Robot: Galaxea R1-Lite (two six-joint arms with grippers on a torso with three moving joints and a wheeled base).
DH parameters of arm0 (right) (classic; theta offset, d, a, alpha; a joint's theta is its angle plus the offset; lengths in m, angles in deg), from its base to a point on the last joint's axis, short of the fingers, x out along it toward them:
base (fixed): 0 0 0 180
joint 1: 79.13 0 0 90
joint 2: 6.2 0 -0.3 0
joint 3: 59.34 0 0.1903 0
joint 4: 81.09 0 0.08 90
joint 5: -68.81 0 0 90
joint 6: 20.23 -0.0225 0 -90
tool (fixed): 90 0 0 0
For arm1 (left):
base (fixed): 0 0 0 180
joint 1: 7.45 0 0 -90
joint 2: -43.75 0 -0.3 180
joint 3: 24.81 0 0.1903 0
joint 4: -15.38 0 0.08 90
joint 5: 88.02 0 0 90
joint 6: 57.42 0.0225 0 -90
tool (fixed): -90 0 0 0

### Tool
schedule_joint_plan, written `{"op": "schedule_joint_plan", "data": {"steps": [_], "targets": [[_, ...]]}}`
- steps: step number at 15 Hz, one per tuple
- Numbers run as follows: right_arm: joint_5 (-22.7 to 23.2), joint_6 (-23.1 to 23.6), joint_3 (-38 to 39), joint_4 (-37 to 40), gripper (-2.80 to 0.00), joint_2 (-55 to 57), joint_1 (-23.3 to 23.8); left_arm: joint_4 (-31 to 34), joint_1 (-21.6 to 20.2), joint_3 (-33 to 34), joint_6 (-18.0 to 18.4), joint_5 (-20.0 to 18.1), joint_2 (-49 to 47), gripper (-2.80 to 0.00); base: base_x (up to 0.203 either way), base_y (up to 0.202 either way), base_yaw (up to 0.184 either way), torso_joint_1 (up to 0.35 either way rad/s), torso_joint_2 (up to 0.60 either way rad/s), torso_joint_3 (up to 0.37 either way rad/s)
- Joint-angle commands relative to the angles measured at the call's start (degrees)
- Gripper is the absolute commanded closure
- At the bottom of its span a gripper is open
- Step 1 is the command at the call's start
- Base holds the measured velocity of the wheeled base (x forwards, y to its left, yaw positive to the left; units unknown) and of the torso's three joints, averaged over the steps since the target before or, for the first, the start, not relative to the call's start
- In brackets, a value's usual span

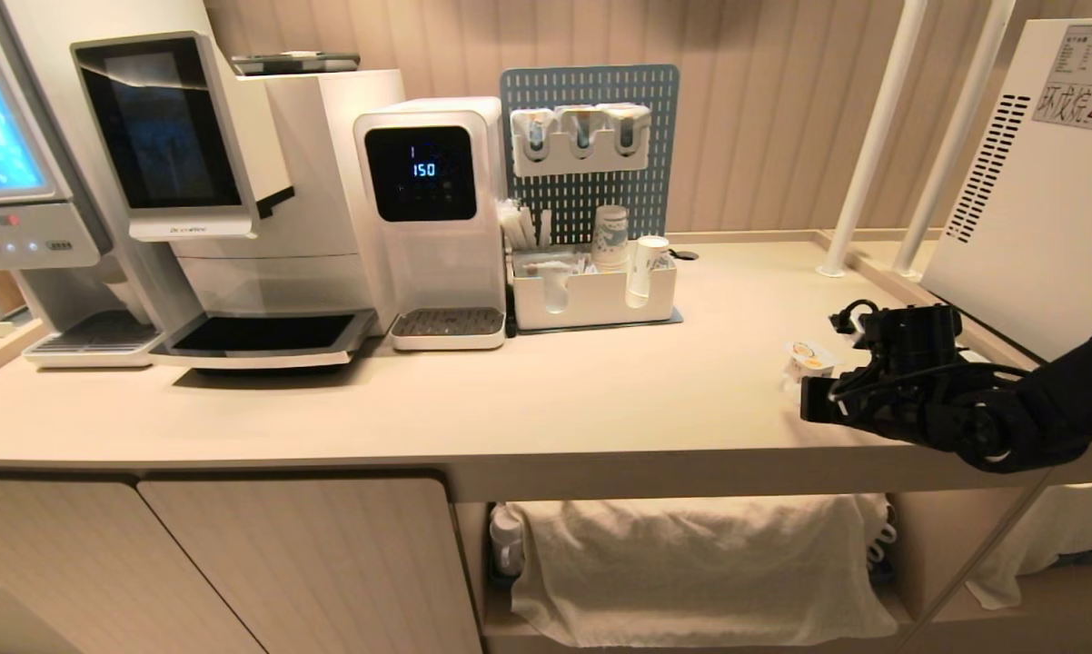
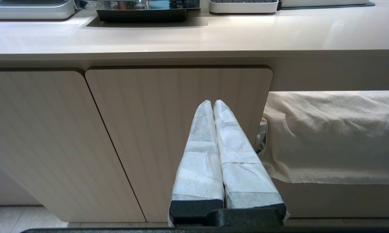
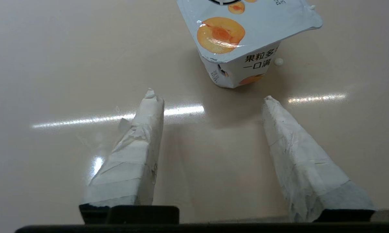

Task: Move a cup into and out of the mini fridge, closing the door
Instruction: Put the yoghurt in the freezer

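On pale beige counter point(image 1: 528, 400), cup point(image 1: 808, 358) beside fridge point(image 1: 1037, 200).

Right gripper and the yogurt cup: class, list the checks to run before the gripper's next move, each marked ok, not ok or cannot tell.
1. Right gripper open: ok.
2. Cup upright on the counter: ok.
3. Cup between the fingers: not ok, it stands just beyond the tips.
4. Cup centred on the gap: not ok, offset toward one finger.
5. Mini fridge door open: cannot tell.
6. Left gripper shut, parked below the counter: ok.
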Motion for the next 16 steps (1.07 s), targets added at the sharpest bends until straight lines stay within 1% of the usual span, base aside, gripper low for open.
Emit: {"op": "schedule_joint_plan", "data": {"steps": [1, 3, 10, 16], "targets": [[-0.09, -0.18, -0.26, -0.75, -2.80, 0.35, 0.02, -0.02, 0.01, -0.01, -0.02, 0.01, 0.00, 0.00, 0.000, 0.000, 0.000, 0.000, 0.00, 0.000], [-0.15, -0.47, -1.10, -1.00, -2.80, 1.05, 0.18, -0.02, 0.01, -0.01, -0.02, 0.01, 0.00, 0.00, 0.000, 0.000, 0.000, 0.000, 0.00, 0.000], [-0.09, -0.72, -8.35, -0.31, -2.80, 5.71, 2.12, -0.02, -0.05, -0.01, -0.02, 0.01, 0.00, 0.00, 0.000, 0.000, 0.000, 0.000, 0.00, 0.000], [-0.09, -0.63, -13.28, -0.62, -2.80, 10.18, 2.45, -0.02, 0.01, -0.01, -0.02, 0.01, 0.00, 0.00, 0.000, 0.000, 0.000, 0.000, 0.00, 0.000]]}}
